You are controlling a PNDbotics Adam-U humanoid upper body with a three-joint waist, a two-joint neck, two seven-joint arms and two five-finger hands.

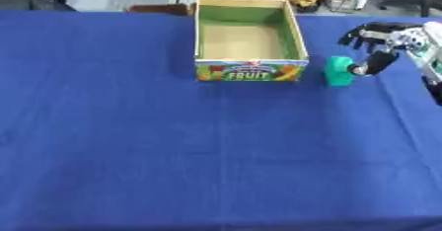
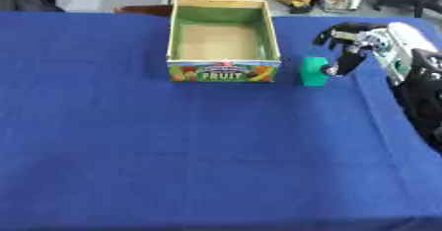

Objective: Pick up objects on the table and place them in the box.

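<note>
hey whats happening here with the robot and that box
The right robot hand is at a small green block on the blue tablecloth, just right of the open fruit box. Its thumb reaches down to the block's right side, with the fingers curled above; a full grasp isn't clear. The block is on the table, and the box looks empty. The left robot hand isn't in view.

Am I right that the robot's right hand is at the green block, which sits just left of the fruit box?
Not quite: the right hand is at the green block, but it sits just right of the fruit box, as the left eye view shows.
</note>
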